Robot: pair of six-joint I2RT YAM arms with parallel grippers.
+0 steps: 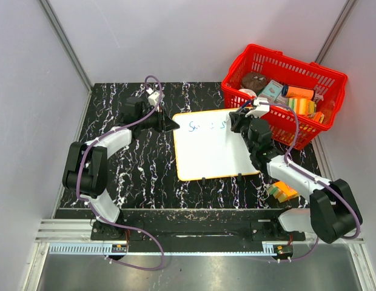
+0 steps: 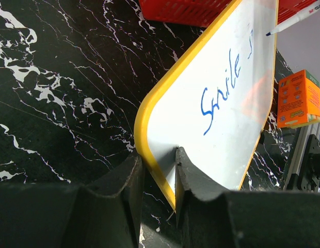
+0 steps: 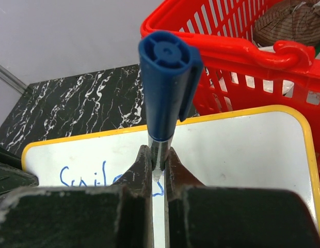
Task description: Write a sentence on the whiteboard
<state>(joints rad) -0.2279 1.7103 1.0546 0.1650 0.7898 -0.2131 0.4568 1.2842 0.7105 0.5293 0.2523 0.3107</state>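
Right claw (image 3: 158, 155) clamps marker (image 3: 168, 82); left claw (image 2: 159, 160) pinches whiteboard (image 2: 222, 119) edge; red basket (image 1: 300, 61) holds assorted packets (image 1: 303, 106).

Basket (image 1: 300, 60): red plastic mesh, just ahead of my right gripper (image 1: 236, 121) and off to its right.
In the basket: a brown lump (image 1: 255, 80), a teal box (image 1: 274, 90) and orange packs (image 1: 303, 100), heaped together.
Orange box (image 1: 282, 191): on the table, well behind my right gripper; far across from my left gripper (image 1: 173, 124).
Table (image 1: 145, 176): black, veined white like marble, under both my grippers.
Walls (image 1: 176, 36): plain pale grey, beyond the basket.
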